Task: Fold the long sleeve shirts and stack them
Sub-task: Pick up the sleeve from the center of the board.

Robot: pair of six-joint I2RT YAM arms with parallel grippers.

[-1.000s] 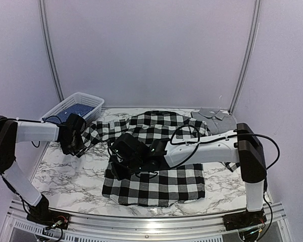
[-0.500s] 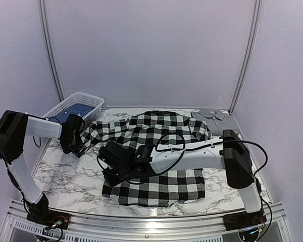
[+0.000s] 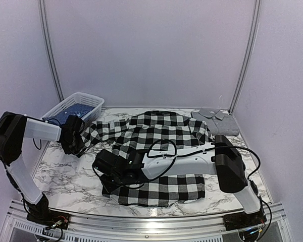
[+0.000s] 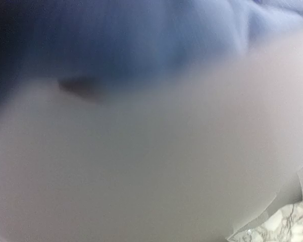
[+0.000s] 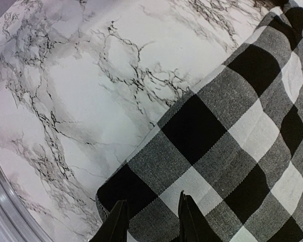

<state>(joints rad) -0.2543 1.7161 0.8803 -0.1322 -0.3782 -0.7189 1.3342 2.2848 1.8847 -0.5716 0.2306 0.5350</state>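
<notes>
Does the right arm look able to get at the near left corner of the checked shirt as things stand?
Probably yes. The right gripper hangs just over that corner of the checked shirt, fingers slightly apart; nothing lies on the cloth there, and bare marble table borders it.

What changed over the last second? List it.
The right gripper edged nearer over the checked shirt to its near-left corner. The left arm shifted slightly at the elbow. The left gripper stayed at the sleeve; shirt and basket did not move.
</notes>
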